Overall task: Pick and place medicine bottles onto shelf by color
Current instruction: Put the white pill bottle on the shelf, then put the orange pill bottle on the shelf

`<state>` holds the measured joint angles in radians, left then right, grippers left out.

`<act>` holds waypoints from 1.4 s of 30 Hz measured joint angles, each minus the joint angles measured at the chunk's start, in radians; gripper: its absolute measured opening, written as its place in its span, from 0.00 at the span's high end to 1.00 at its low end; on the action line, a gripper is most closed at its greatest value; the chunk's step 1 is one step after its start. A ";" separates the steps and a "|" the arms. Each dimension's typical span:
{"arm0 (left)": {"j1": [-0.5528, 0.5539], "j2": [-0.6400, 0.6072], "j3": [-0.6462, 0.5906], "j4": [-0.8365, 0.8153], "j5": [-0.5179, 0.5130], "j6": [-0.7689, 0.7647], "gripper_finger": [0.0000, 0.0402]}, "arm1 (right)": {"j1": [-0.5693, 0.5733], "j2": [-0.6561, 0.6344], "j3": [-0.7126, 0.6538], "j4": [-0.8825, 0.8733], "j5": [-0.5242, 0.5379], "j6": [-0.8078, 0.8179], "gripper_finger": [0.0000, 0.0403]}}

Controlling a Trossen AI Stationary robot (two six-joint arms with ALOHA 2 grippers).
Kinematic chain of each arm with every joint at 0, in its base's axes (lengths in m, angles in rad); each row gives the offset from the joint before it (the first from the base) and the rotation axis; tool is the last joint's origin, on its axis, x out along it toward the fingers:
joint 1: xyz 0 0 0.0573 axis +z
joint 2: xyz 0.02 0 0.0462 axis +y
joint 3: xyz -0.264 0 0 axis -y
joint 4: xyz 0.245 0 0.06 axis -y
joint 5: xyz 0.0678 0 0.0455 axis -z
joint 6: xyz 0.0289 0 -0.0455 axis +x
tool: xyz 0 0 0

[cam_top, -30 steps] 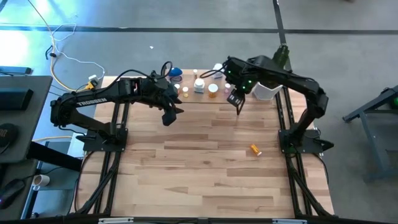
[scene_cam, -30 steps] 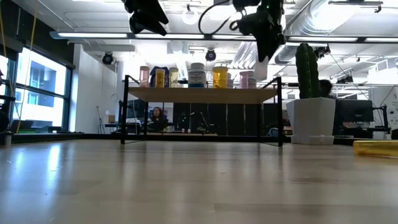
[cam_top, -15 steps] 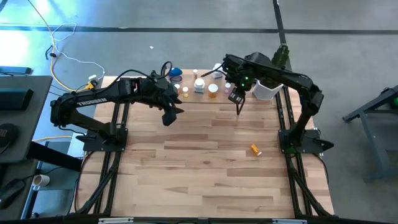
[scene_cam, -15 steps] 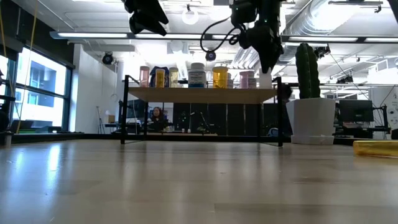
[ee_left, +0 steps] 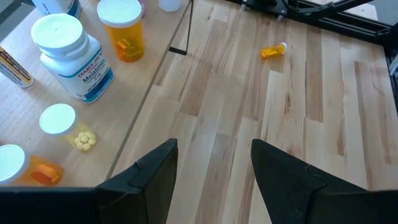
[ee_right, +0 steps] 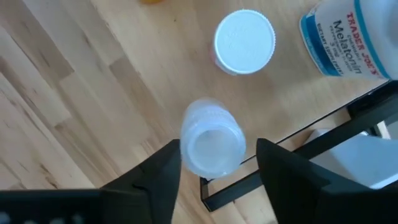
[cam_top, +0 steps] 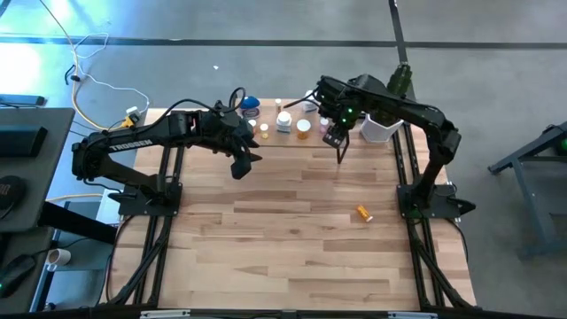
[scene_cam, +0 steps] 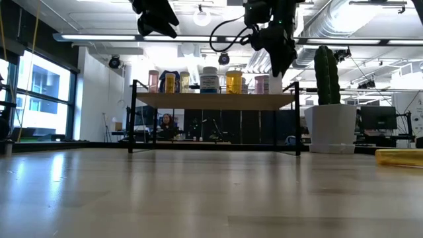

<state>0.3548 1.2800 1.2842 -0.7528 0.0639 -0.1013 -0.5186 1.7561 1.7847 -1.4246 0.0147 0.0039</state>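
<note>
Right tool (ee_right: 214,163) was spread around a clear vial (ee_right: 212,145) standing upright at the shelf (cam_top: 292,140) corner, while the orange bottle (cam_top: 364,213) lay on its side on the desk (cam_top: 292,239), at 5 o'clock, nearer the right arm; left tool (ee_left: 214,168) hung spread, empty.

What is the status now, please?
Right gripper open over the shelf end, white bottle standing between its fingers. Left gripper open, hovering by the shelf. One orange bottle lying on the table. Nothing in the way.
</note>
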 joint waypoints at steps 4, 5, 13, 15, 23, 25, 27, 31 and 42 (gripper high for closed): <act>0.000 0.000 0.000 -0.003 0.000 0.019 0.51 | 0.000 -0.004 0.000 0.000 0.000 0.054 0.47; 0.000 0.000 0.000 -0.003 0.000 0.023 0.51 | 0.000 -0.008 0.000 0.000 0.000 0.067 0.46; 0.006 0.000 0.000 -0.008 0.000 0.053 0.51 | 0.012 -0.057 0.000 -0.001 0.000 0.188 0.46; 0.006 0.000 0.000 -0.010 0.000 0.066 0.51 | 0.025 -0.078 0.000 0.000 0.000 0.227 0.46; 0.006 0.000 0.000 -0.048 -0.008 0.143 0.51 | 0.124 -0.185 0.000 0.000 0.106 0.355 0.46; 0.006 0.000 0.000 -0.048 -0.021 0.158 0.51 | 0.156 -0.212 0.000 0.000 0.152 0.395 0.46; 0.006 0.000 0.000 -0.048 -0.031 0.158 0.51 | 0.193 -0.240 0.000 -0.005 0.179 0.439 0.46; 0.006 0.000 0.000 -0.048 -0.033 0.158 0.51 | 0.269 -0.278 0.000 -0.059 0.238 0.535 0.46; 0.006 0.000 0.000 -0.031 -0.038 0.185 0.51 | 0.468 -0.342 -0.109 -0.136 0.334 0.815 0.46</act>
<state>0.3603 1.2800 1.2839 -0.7842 0.0257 0.0834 -0.0502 1.4144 1.6759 -1.5605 0.3482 0.8191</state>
